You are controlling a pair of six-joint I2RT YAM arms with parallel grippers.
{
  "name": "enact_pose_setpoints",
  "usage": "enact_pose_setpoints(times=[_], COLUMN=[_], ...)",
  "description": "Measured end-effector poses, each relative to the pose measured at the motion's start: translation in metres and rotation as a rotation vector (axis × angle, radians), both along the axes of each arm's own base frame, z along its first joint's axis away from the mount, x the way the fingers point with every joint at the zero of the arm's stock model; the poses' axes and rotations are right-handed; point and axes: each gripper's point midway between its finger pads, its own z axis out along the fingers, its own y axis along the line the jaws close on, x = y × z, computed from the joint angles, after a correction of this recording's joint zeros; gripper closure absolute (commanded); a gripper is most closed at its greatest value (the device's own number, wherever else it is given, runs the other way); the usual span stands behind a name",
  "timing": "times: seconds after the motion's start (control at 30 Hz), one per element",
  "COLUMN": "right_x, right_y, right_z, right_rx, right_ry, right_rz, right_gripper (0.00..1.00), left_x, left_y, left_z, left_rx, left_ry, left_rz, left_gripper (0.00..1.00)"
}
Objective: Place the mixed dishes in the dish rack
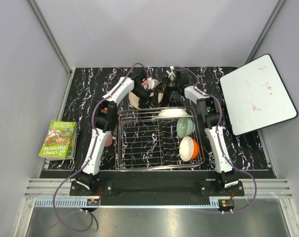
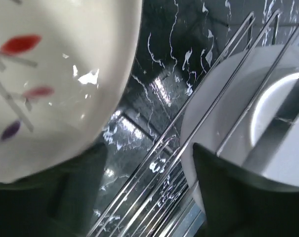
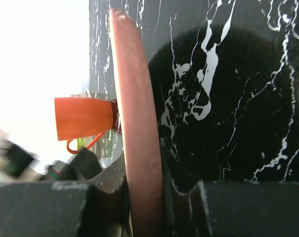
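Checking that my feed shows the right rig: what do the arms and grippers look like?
The left arm and right arm have white link covers with black joints and black bases. A purple cable runs along each one. The left gripper and right gripper have dark, blocky fingers.

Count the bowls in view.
2. The pale green bowl sits on the right of the dish rack; the orange bowl lies just in front of it, also inside. Others may be hidden.
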Motion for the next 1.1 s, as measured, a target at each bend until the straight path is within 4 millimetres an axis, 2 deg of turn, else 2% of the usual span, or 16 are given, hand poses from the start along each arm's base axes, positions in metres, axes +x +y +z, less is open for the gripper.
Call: enact_pose_setpoints(times=[0.03, 0.13, 0.27, 0.37, 0.47, 0.57, 0.6, 0.63, 0.7, 0.77, 0.83, 0.9, 0.97, 1.03, 1.1], right_x=[0.000, 0.000, -0.002, -0.001, 0.007, 0.017, 0.022, 0.026, 0.038, 0.049, 0.058, 0.066, 0.070, 0.073, 0.072], right_y=[0.000, 0.001, 0.004, 0.007, 0.007, 0.000, -0.004, -0.008, -0.021, -0.039, -0.060, -0.084, -0.104, -0.127, -0.149], right_z=[0.000, 0.002, 0.008, 0.013, 0.018, 0.029, 0.035, 0.040, 0.050, 0.059, 0.066, 0.078, 0.093, 0.116, 0.145], right_rx=[0.001, 0.001, -0.002, -0.008, -0.010, -0.007, -0.004, 0.000, 0.007, 0.010, 0.010, 0.009, 0.009, 0.013, 0.017], right_ry=[0.006, 0.016, 0.057, 0.058, 0.041, 0.022, 0.009, -0.002, -0.031, -0.050, -0.055, -0.062, -0.074, -0.099, -0.137], right_rz=[-0.001, -0.002, -0.003, -0.006, -0.021, -0.044, -0.054, -0.063, -0.089, -0.123, -0.158, -0.196, -0.227, -0.263, -0.296], right_gripper=[1.00, 1.00, 1.00, 1.00, 1.00, 1.00, 1.00, 1.00, 1.00, 1.00, 1.00, 1.00, 1.00, 1.00, 1.00], left_x=[0.001, 0.012, 0.050, 0.069, 0.081, 0.083, 0.080, 0.078, 0.069, 0.053, 0.029, 0.000, -0.024, -0.045, -0.059], left_y=[0.004, 0.023, 0.068, 0.102, 0.130, 0.143, 0.144, 0.143, 0.135, 0.120, 0.105, 0.087, 0.073, 0.059, 0.058], left_z=[0.005, 0.016, 0.017, 0.021, 0.036, 0.060, 0.077, 0.084, 0.110, 0.134, 0.150, 0.153, 0.146, 0.131, 0.112], left_rx=[0.010, 0.056, 0.150, 0.207, 0.230, 0.228, 0.217, 0.210, 0.179, 0.144, 0.119, 0.113, 0.117, 0.119, 0.137], left_ry=[-0.015, -0.088, -0.247, -0.303, -0.343, -0.388, -0.415, -0.427, -0.474, -0.519, -0.557, -0.570, -0.559, -0.531, -0.484], left_rz=[0.005, 0.024, 0.085, 0.140, 0.193, 0.212, 0.210, 0.207, 0.181, 0.134, 0.065, -0.024, -0.105, -0.188, -0.243], left_gripper=[0.03, 0.02, 0.01, 0.01, 0.04, 0.06, 0.07, 0.09, 0.15, 0.18, 0.21, 0.24, 0.28, 0.30, 0.30])
